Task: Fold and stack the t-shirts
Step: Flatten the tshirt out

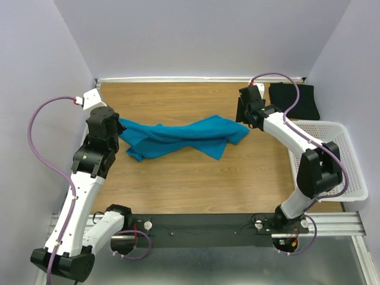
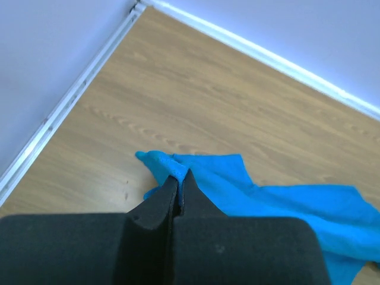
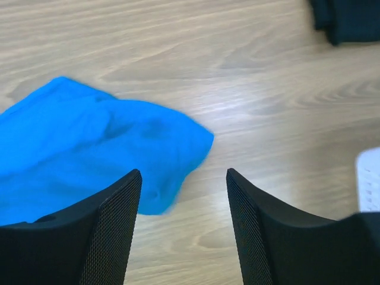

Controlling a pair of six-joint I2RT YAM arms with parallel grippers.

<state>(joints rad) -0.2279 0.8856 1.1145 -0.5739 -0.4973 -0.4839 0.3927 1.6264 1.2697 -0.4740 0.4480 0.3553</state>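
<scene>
The teal-blue t-shirt (image 1: 178, 138) lies crumpled in a long strip across the middle of the wooden table. My left gripper (image 1: 120, 127) is shut on the shirt's left edge. The left wrist view shows the jaws (image 2: 180, 178) pinching a fold of teal cloth (image 2: 285, 202). At the shirt's right end my right gripper (image 1: 242, 116) stands open with nothing between its fingers. In the right wrist view, that gripper (image 3: 184, 178) hovers just beside the teal cloth's (image 3: 89, 148) tip. The black t-shirt (image 1: 295, 100) lies folded at the back right corner, its edge (image 3: 350, 18) showing.
A white perforated basket (image 1: 350, 172) stands along the table's right edge, and its corner (image 3: 371, 184) shows near my right gripper. Walls close in the back and both sides, with a white rail (image 1: 178, 79) along the back edge.
</scene>
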